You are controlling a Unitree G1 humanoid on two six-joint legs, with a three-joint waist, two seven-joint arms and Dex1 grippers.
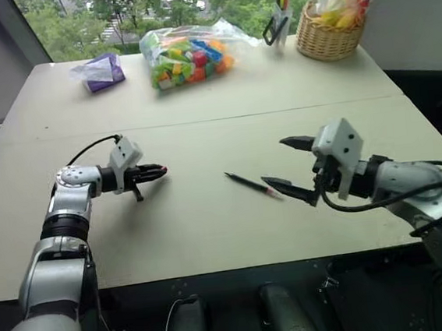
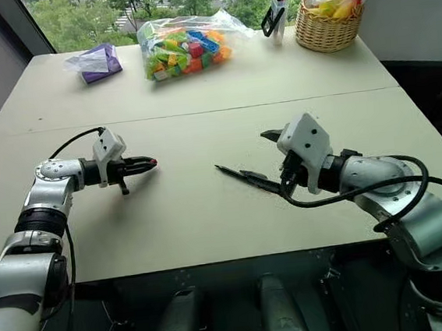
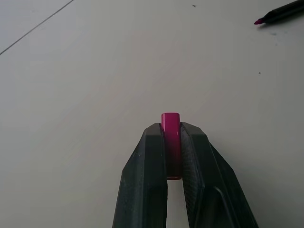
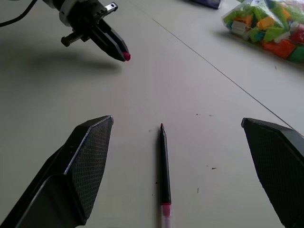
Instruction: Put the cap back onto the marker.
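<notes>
Clamped in the left gripper (image 3: 172, 142): the cap (image 3: 171, 124), tiny, light, probably slick; between the right gripper (image 4: 178, 156)'s spread fingers, on the table (image 1: 209, 206): the marker (image 4: 164, 171), slim, stiff, best pinched mid-barrel.

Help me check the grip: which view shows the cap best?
The left wrist view: the cap sits close up, pinched between the left gripper fingers. The eye views and right wrist view show only a small red tip at that gripper's end.
</notes>
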